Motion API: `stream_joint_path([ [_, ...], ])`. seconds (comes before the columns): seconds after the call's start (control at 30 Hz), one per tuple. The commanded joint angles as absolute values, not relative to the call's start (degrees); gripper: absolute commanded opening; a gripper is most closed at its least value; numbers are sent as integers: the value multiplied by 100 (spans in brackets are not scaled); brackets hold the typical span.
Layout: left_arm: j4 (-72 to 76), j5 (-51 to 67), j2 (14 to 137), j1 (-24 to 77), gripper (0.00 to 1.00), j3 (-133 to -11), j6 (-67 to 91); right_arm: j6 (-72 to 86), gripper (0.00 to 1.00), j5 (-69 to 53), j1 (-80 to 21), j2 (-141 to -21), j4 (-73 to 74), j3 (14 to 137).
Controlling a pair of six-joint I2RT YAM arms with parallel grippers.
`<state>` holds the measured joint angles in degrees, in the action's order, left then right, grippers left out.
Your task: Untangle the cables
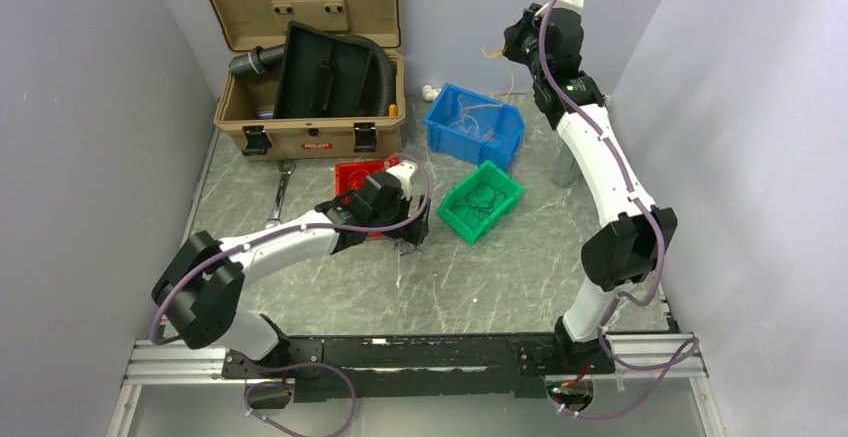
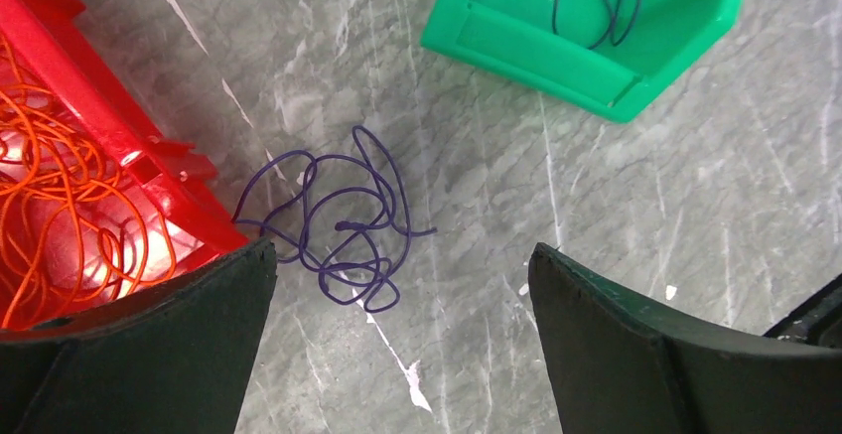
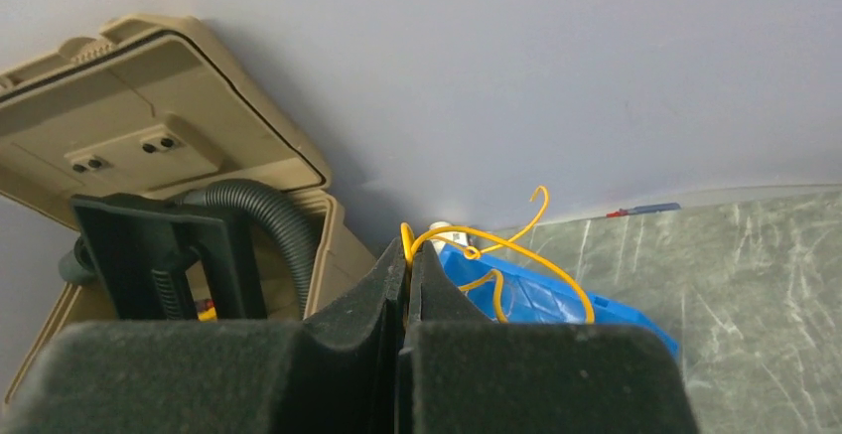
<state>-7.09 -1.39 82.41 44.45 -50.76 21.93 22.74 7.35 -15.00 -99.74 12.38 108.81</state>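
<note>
Straddling a purple wire (image 2: 343, 225) by the red bin (image 2: 119, 126)'s edge, left tool (image 2: 402, 265) gapes; right tool (image 3: 407, 255) pinches yellow wire (image 3: 475, 249).

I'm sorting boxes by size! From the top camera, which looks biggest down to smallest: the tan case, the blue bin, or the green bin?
1. tan case, clearly the largest.
2. blue bin.
3. green bin.

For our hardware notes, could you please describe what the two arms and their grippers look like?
The left arm and right arm have white links between bulky black joints, with a purple cable looped along each. The left gripper and right gripper have broad, matte black fingers with slightly curved faces.
</note>
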Motion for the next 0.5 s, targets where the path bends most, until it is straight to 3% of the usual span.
stream_joint_path([
  [0.0,-1318,-137,8618,4456,99,-5540,2076,2376,0,333,-1451,-10157,613,10572],
  [0.37,-1801,32,9202,4463,98,-6023,1917,2578,0,-1270,-1235,-11190,878,10262],
  [0.43,-1888,67,9304,4456,98,-6103,1872,2531,10,-1456,-1203,-11417,1193,10494],
  [0.47,-1934,66,9345,4460,98,-6140,1867,2505,24,-1541,-1185,-11511,1362,10600],
])
